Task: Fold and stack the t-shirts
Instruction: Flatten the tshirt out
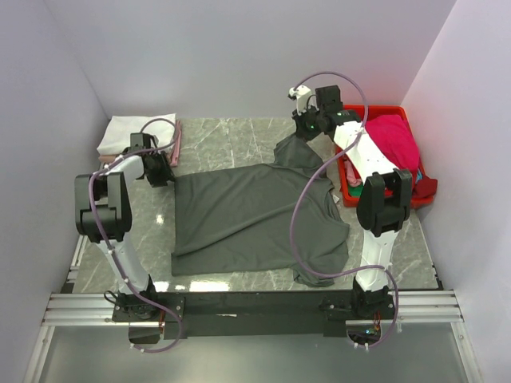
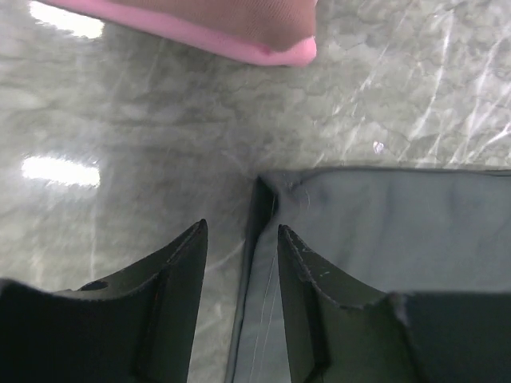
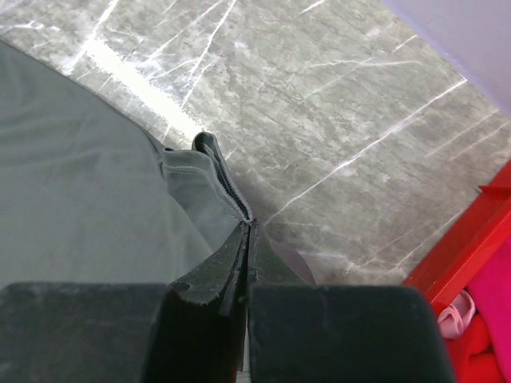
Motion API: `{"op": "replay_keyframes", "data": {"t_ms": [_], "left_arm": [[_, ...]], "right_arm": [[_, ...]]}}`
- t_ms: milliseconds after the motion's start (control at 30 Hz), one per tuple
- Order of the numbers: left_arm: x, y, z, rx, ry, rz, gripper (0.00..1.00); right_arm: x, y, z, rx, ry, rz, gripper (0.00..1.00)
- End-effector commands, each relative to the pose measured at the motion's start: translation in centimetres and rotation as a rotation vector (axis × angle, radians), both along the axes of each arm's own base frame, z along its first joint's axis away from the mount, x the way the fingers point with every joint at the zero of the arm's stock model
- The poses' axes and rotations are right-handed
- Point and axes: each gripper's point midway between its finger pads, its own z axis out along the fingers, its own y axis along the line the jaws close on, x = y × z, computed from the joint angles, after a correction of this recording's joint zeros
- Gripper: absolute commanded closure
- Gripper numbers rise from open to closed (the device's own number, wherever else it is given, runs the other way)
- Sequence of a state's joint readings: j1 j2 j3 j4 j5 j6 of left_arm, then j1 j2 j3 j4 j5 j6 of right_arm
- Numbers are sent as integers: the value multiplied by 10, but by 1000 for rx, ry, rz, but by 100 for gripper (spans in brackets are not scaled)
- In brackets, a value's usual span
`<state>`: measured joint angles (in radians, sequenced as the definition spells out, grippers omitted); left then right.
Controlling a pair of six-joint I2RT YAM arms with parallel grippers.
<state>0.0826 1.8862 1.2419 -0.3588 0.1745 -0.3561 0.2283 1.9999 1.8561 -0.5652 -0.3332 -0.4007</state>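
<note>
The dark charcoal-grey t-shirt [image 1: 255, 219] lies spread on the marble table. My left gripper [image 1: 160, 171] is at its far left corner. In the left wrist view the left gripper [image 2: 242, 230] is partly open, with the shirt's corner edge [image 2: 267, 199] lying between the jaws. My right gripper [image 1: 307, 128] is at the shirt's far right part and holds it pulled up. In the right wrist view the right gripper [image 3: 249, 225] is shut on a bunched seam of the charcoal shirt [image 3: 204, 171]. A white tee [image 1: 132, 132] on a pale pink tee [image 2: 239, 40] sits folded at the back left.
A red plastic crate [image 1: 399, 110] stands at the back right, holding a magenta tee [image 1: 395, 140] and other cloth, with a little green showing. The crate's rim [image 3: 471, 239] also shows in the right wrist view. Walls close in the back and both sides.
</note>
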Motion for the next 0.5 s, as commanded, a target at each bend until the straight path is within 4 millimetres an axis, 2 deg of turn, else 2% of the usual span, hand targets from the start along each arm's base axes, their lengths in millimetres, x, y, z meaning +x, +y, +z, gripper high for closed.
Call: {"op": "replay_keyframes", "data": {"t_ms": [0, 300, 367, 467], "left_arm": [[27, -9, 18, -42, -72, -49, 54], [28, -14, -11, -78, -10, -53, 54], [29, -14, -10, -79, -10, -54, 55], [32, -14, 4, -77, -56, -54, 55]], "right_arm": [[4, -1, 19, 37, -56, 8, 100], [8, -7, 19, 61, -39, -1, 100], [8, -6, 20, 66, -38, -1, 100], [9, -4, 19, 68, -30, 1, 100]]}}
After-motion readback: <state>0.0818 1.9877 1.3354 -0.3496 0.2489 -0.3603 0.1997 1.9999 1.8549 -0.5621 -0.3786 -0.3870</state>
